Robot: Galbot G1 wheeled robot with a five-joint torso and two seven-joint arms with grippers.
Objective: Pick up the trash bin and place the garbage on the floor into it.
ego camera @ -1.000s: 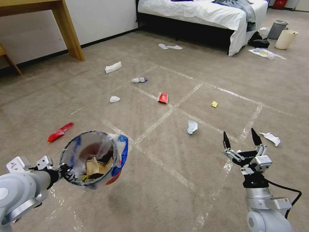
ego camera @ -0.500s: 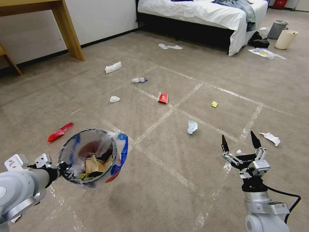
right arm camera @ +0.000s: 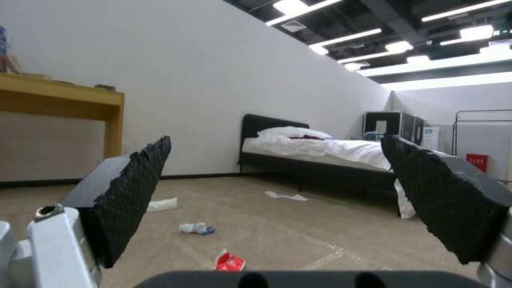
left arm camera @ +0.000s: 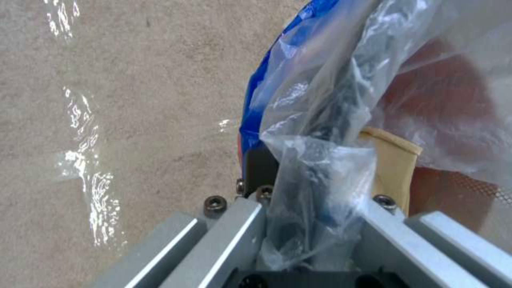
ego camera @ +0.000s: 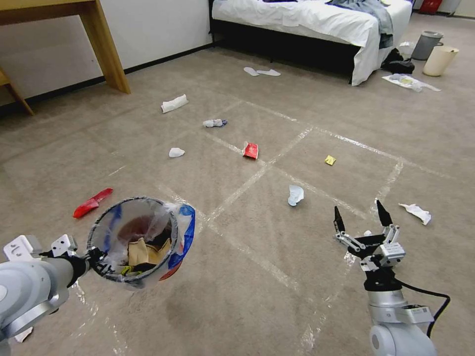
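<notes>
My left gripper [ego camera: 91,259] is shut on the near rim of the trash bin [ego camera: 136,240] and holds it tilted above the carpet at lower left. Its clear, blue-edged liner [left arm camera: 320,140] bunches between the jaws, and a brown paper bag [left arm camera: 395,168] lies inside. My right gripper [ego camera: 359,213] hangs open and empty at lower right, its black pads [right arm camera: 133,192] wide apart. Garbage lies scattered on the floor: a red wrapper [ego camera: 92,202], a white tissue [ego camera: 176,152], a red packet [ego camera: 251,150], a yellow scrap [ego camera: 329,159], a pale wad [ego camera: 295,195] and another tissue [ego camera: 418,212].
A bed [ego camera: 316,24] stands at the back and a wooden desk leg [ego camera: 106,47] at back left. A grey bin [ego camera: 426,44] and a cream bucket [ego camera: 439,60] stand at far right. Slippers [ego camera: 261,72] lie near the bed. Tape lines cross the carpet.
My right gripper has drifted a little left and back toward me, still open. The bin in my left gripper has shifted slightly left.
</notes>
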